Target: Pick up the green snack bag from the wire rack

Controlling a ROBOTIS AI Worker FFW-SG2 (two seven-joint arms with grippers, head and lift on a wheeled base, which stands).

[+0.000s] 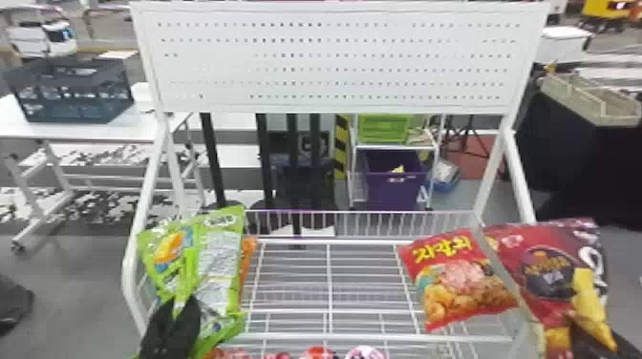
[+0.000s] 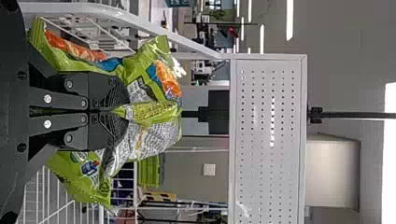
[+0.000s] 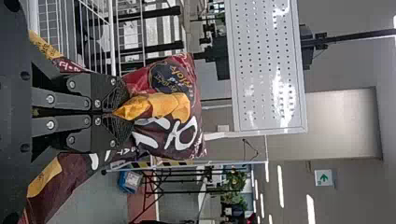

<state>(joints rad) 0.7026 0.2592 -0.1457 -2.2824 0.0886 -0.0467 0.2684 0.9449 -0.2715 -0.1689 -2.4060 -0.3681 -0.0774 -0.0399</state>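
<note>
Glossy and creased, the green snack bag (image 1: 219, 258) stands with its long axis near upright, one end above the left claw (image 1: 182, 301), closed on its fold. The right claw (image 1: 580, 324) pinches a dark-red bag (image 1: 549, 269).

The wire rack (image 1: 363, 338) is viewed forward and down from the head. From each wrist, a forward view is given, turned on its side: the green snack bag (image 2: 156, 112) is seen close from the left, the dark red bag (image 3: 182, 135) from the right. The white perforated panel (image 1: 334, 62) is shared by all three.
</note>
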